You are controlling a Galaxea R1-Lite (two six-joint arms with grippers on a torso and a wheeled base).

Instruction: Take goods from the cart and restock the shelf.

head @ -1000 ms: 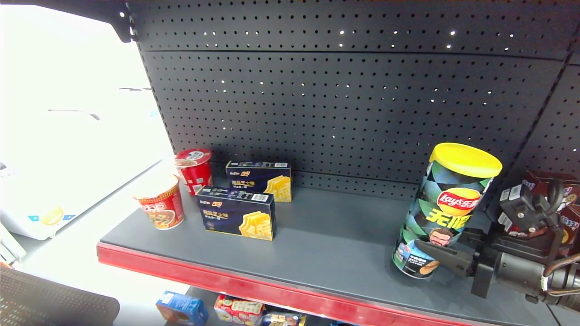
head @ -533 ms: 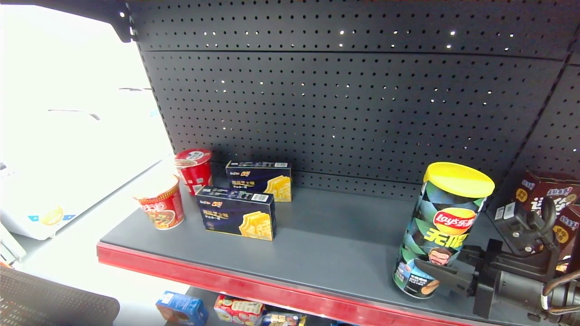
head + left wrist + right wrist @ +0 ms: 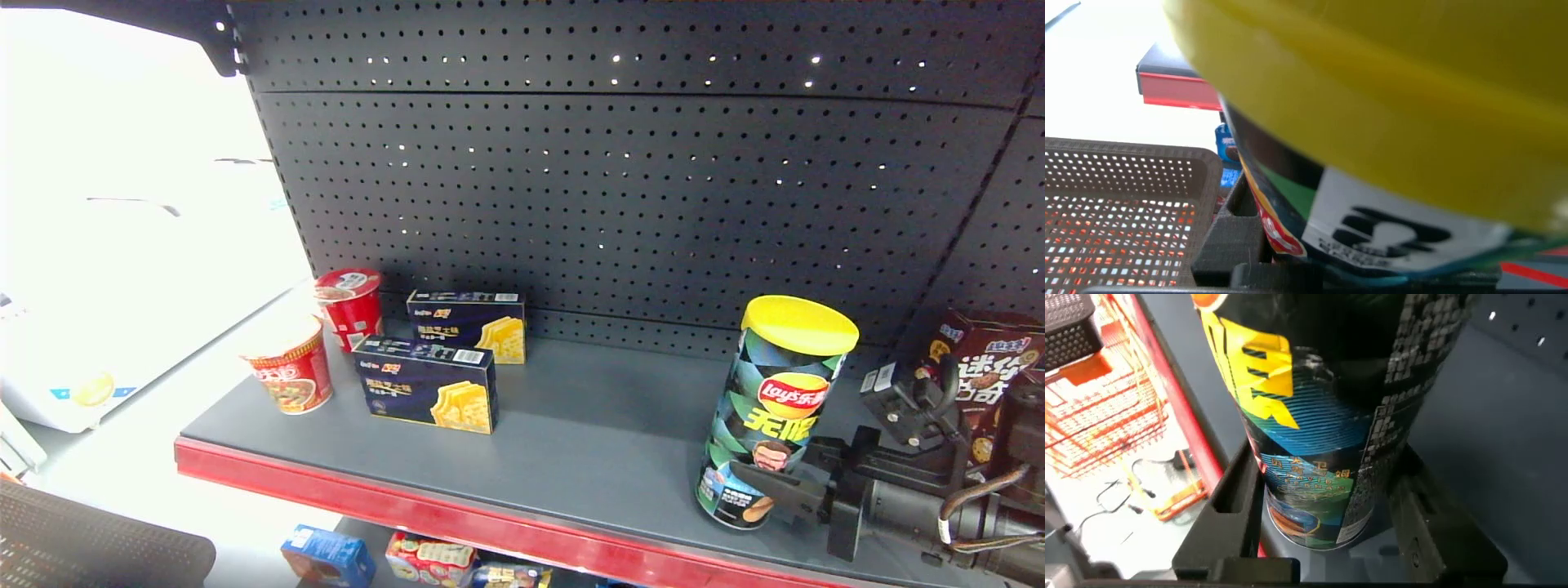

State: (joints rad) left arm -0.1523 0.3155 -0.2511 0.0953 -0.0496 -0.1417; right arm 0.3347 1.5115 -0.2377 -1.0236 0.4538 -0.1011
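Chips can [image 3: 1290, 175], yellow lid [image 3: 1372, 82], lies tilted and very close (label print partly cut off). Beside the can: dark perforated basket [image 3: 1118, 171], red showing through its holes. Beyond the can: red shelf edge [image 3: 1176, 88], blue packet [image 3: 1226, 151] beneath it.

A black metal back panel [image 3: 620, 204], punched all over with small holes, rises behind the grey shelf [image 3: 588, 441]. Pinpoints of light show through some of the holes near its top. A red strip [image 3: 457, 510] runs along the shelf's front edge. Past the shelf's left end the room is washed out by strong white light [image 3: 122, 163]. Below the front left corner sits a dark mesh basket [image 3: 82, 551]. In the right wrist view a pale floor [image 3: 1102, 527] lies below the front edge, with a red wire cart [image 3: 1102, 416] standing on it and a loose cable [image 3: 1131, 490] beside the cart.
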